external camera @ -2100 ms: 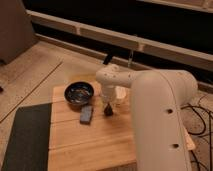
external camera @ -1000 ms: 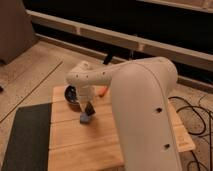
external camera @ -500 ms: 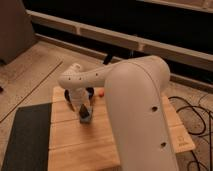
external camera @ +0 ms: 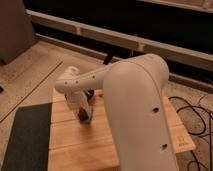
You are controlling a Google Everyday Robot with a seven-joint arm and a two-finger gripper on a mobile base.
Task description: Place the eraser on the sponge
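Note:
My gripper (external camera: 84,113) is low over the left half of the wooden table (external camera: 75,145), at the end of the white arm (external camera: 135,110) that fills the middle of the view. Right at its tip shows a dark blue-grey patch, the sponge (external camera: 86,118), mostly covered by the gripper. The eraser is hidden behind the wrist and gripper, so I cannot tell whether it is held or lying down.
A dark bowl (external camera: 90,93) peeks out behind the wrist, with a small orange thing (external camera: 100,94) beside it. A large dark floor mat (external camera: 27,137) lies left of the table. Black cables (external camera: 195,117) run over the floor at the right.
The arm has swung from the table's middle leftward, carrying the gripper over the sponge. The arm now hides most of the bowl.

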